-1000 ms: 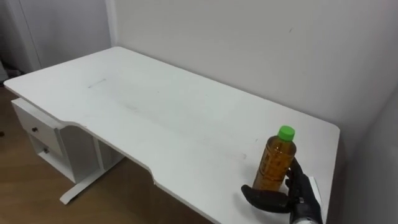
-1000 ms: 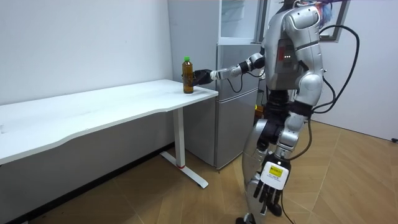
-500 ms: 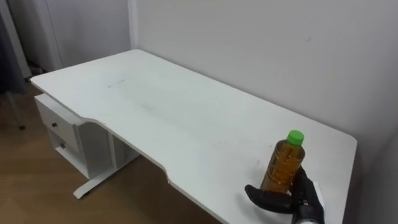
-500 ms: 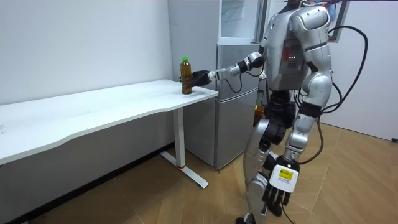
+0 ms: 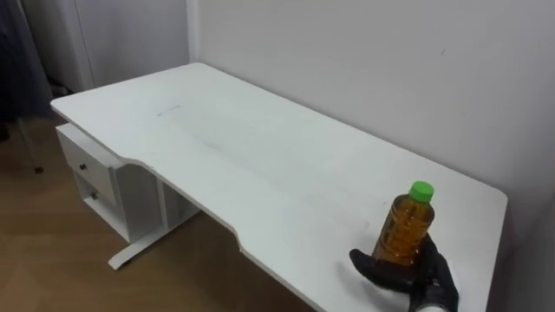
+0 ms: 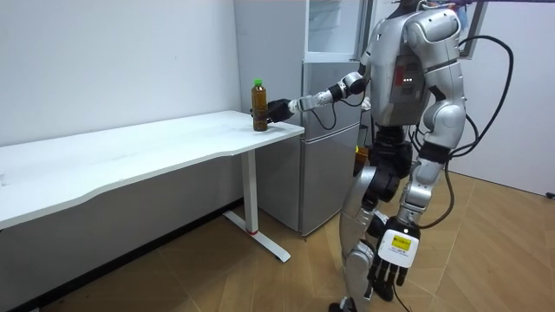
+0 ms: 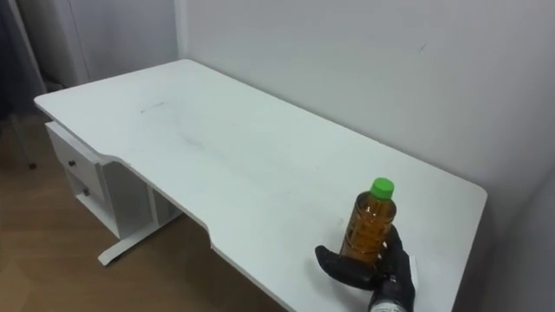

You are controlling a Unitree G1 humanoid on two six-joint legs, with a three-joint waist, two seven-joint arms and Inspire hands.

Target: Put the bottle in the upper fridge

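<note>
One white table (image 5: 260, 165) stood by a pale wall (image 5: 347, 61). One green-capped amber bottle (image 5: 406, 227) stood upright near its corner, right hand (image 5: 409, 276) curled round its base; left hand (image 6: 387, 275) hung loose-fingered.

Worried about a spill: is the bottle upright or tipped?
Upright: the bottle stands on the white table with its green cap on top, the right hand curled round its base.

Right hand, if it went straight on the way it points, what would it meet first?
The bottle: the right hand is curled round its lower part on the table. Beyond, probably bare tabletop.
</note>
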